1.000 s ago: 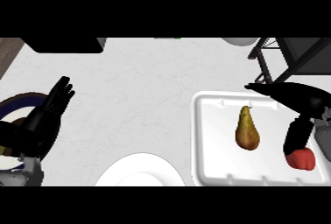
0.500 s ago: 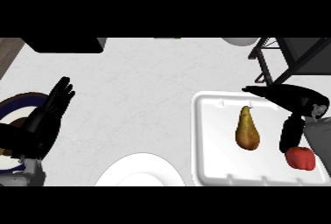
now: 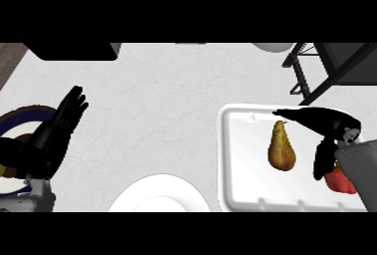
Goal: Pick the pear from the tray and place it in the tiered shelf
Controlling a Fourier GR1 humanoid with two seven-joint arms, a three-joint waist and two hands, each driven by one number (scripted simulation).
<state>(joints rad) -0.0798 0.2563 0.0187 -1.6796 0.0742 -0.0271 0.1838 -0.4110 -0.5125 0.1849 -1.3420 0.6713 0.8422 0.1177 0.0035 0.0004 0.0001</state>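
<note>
The pear point(image 3: 281, 151) is seen lying on the white tray point(image 3: 237, 164), stem toward 12 o'clock, in the tray's middle part at about 3 o'clock of the head view. The right robot hand point(image 3: 324, 128) is held over the tray just beside the pear at its 3 o'clock side, spread wide: one dark finger is stretched toward the stem end, another is hung down along the pear's right flank, and nothing is gripped; whether the pear is touched cannot be told. A red fruit point(image 3: 340, 181) is found on the tray at about 4 o'clock of the pear, partly hidden by the grey forearm. The tiered shelf point(image 3: 321, 69) is shown as a dark frame at 2 o'clock, well apart from the pear. The left robot hand point(image 3: 57, 130) is rested at 9 o'clock, fingers straight and pointed up, over a dark-rimmed plate point(image 3: 16, 118). A white plate point(image 3: 158, 195) is set on the pale desk point(image 3: 165, 104) at 6 o'clock.
</note>
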